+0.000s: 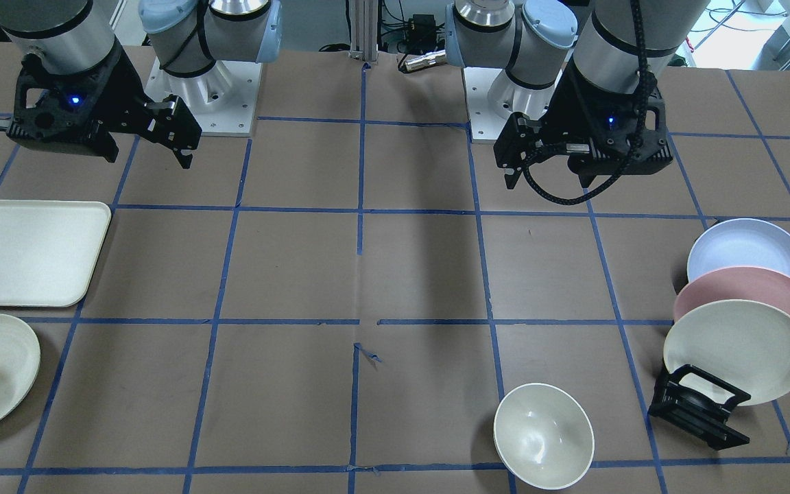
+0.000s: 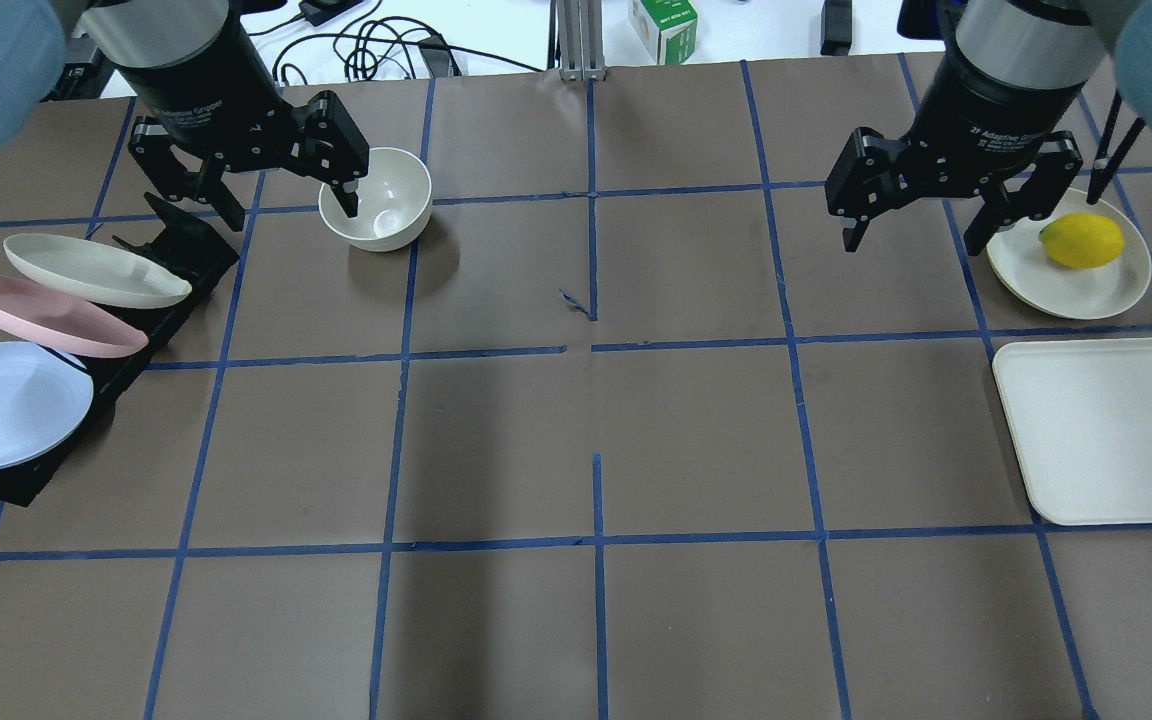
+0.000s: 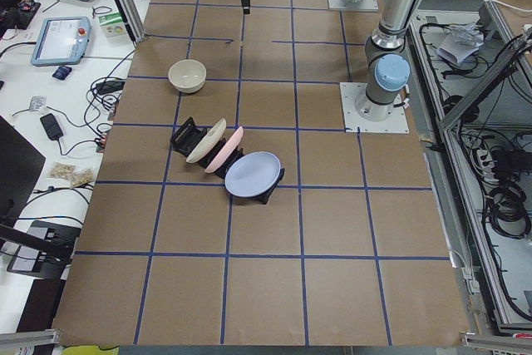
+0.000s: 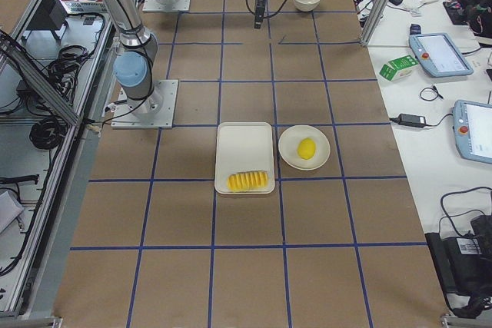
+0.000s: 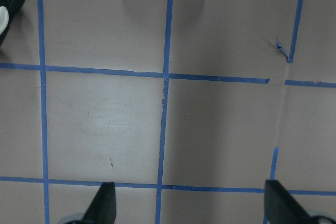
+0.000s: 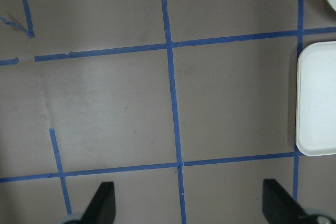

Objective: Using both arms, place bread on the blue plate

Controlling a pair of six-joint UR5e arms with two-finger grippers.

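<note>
bread ridged, on tray; blue plate matte; left gripper, right gripper apart

White lettering on the black body of the left tool reads "Adaptive Gripper". The right tool shows "2F Adaptive", the rest unclear. Print on the green carton beyond the counter is too small to read.
</note>
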